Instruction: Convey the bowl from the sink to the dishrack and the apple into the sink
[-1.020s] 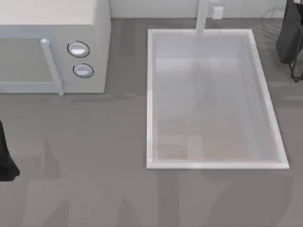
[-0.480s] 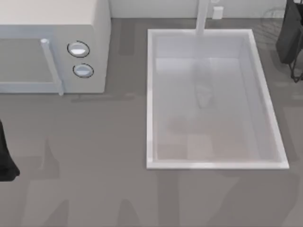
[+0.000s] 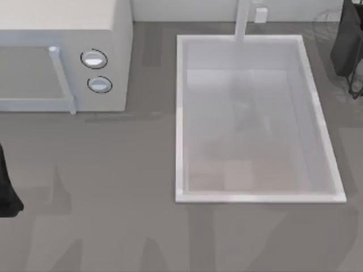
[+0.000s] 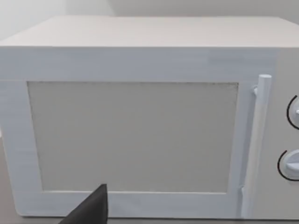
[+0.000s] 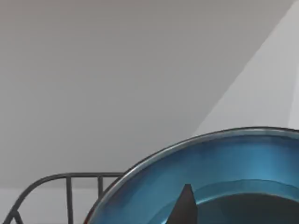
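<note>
While the left arm sits parked at the near left edge of the table, its wrist camera faces the front of the white microwave, whose door handle and two knobs stand at the door's right side. A dark fingertip of the left gripper shows low in that view; whether that gripper is open or closed cannot be told. In the top view the microwave stands at the far left, and the sink lies to its right, a white basin with a raised rim and a tap at its far side. The right arm is at the far right corner, over the dark wire dishrack. In the right wrist view the bowl, glossy blue with a darker inside, sits close under the camera, with one dark fingertip of the right gripper reaching inside its rim and the bars of the dishrack just beyond it; whether the fingers clamp the bowl cannot be told
</note>
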